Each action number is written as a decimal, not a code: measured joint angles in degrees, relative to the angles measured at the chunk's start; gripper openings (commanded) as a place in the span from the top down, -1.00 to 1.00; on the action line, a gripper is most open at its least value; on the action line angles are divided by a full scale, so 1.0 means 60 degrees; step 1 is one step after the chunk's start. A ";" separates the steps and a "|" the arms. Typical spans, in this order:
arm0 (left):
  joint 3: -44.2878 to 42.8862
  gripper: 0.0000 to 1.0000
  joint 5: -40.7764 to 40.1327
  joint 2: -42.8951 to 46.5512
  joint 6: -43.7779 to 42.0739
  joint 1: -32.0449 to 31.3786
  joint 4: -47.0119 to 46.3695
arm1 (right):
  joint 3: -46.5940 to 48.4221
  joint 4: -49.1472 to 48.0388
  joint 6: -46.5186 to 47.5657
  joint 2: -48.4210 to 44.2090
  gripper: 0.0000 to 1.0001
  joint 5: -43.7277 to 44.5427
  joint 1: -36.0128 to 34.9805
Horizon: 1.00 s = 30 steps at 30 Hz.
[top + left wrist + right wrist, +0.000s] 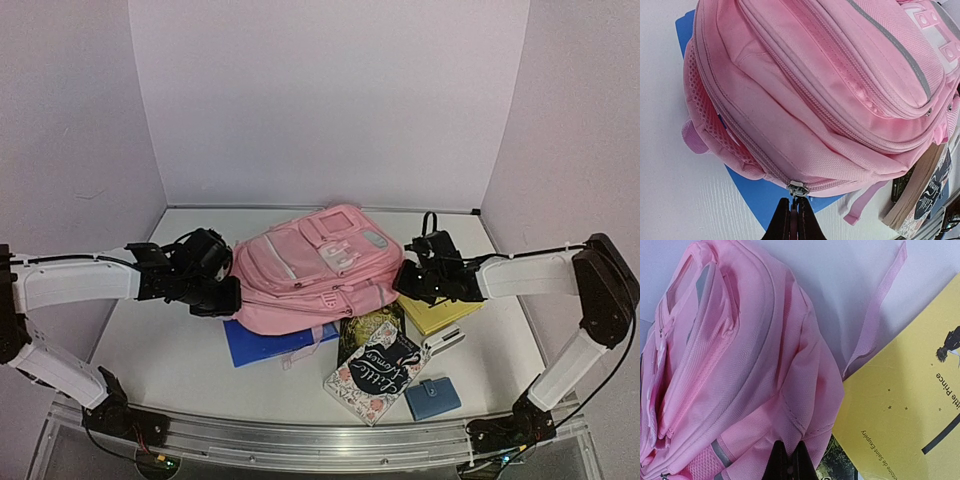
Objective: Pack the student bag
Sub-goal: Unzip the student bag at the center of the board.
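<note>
Currently:
- student bag (310, 270) lies flat on the table (160, 340), front pockets up, partly on top of a blue folder (262, 345).
- left gripper (792, 202): jaws pressed together, pinching the zipper pull (797, 189) on the bag's side edge.
- right gripper (788, 452): jaws closed on pink fabric at the bag's opposite edge, just beside the yellow Little Prince book (900, 410).
- Little Women book (375, 378) and blue wallet (433, 398) lie nearer the arm bases.
</note>
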<state>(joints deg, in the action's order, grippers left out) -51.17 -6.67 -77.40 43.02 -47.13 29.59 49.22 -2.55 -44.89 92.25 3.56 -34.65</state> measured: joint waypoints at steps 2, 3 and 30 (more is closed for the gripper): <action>0.0066 1.00 0.0061 0.0174 -0.0173 0.0007 -0.0054 | 0.0055 0.0050 0.0327 -0.0010 0.80 -0.0059 0.0005; 0.0103 1.00 0.0107 0.0241 -0.0241 0.0013 -0.0090 | 0.0095 0.0093 0.0541 -0.0022 0.60 -0.0095 0.0011; 0.0345 1.00 0.2149 0.0743 -0.1438 0.0137 -0.1110 | 0.3417 0.1013 0.5307 0.0275 -0.35 0.0549 -0.4714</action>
<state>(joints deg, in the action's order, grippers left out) -49.10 6.22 -72.95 34.39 -46.30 22.92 69.73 3.53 -13.05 93.90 6.86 -62.94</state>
